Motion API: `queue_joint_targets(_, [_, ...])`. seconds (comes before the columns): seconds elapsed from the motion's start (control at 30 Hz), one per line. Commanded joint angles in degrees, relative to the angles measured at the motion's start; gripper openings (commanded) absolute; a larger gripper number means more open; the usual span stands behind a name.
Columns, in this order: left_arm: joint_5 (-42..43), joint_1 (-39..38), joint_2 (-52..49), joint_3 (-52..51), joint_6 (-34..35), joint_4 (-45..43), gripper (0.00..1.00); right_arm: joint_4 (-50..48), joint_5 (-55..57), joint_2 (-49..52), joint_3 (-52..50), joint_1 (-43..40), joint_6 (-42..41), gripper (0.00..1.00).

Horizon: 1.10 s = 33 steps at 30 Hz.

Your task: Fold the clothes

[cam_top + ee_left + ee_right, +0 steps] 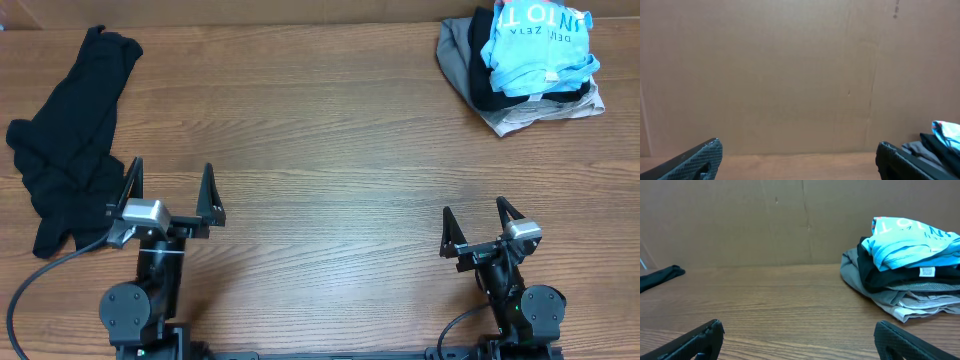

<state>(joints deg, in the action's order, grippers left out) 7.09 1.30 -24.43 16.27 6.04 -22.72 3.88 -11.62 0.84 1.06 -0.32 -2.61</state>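
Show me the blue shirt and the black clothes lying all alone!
blue shirt (540, 55), overhead view, its middle, just below the lettering.
black clothes (65, 150), overhead view, the crumpled middle part.

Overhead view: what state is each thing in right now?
black garment: crumpled, lying alone, far left.
light blue T-shirt: bunched, topping the pile, far right.
grey garment: rumpled, under that pile.
left claw: open, empty.
right claw: open, empty.

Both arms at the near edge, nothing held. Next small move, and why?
Probably lower the left gripper and draw it back toward the near edge: the black garment lies on the table at the far left, nearest that arm, whose fingers stand open and empty.
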Motion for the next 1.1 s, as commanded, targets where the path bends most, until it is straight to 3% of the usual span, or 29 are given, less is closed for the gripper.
queue_joint_targets(0.0, [-1.1, 1.0, 3.0, -2.6, 0.3, -0.3, 1.00, -0.4, 0.0, -0.7, -0.6, 0.3, 0.5, 1.00])
queue_joint_targets(0.3, [-1.1, 1.0, 14.7, -9.8, 0.5, 1.9, 1.00, -0.4, 0.0, -0.7, -0.6, 0.3, 0.5, 1.00])
queue_joint_targets(0.47, [-1.1, 2.0, 21.0, -16.0, 3.8, 1.9, 1.00, -0.4, 0.0, -0.7, -0.6, 0.3, 0.5, 1.00])
queue_joint_targets(0.8, [-1.2, 2.9, 24.2, -16.0, 4.7, 12.1, 1.00, -0.4, 0.0, -0.7, -0.6, 0.3, 0.5, 1.00])
queue_joint_targets(1.07, [-1.2, 2.8, 24.0, -16.0, 4.7, 26.8, 1.00, -0.4, 0.0, -0.7, -0.6, 0.3, 0.5, 1.00])
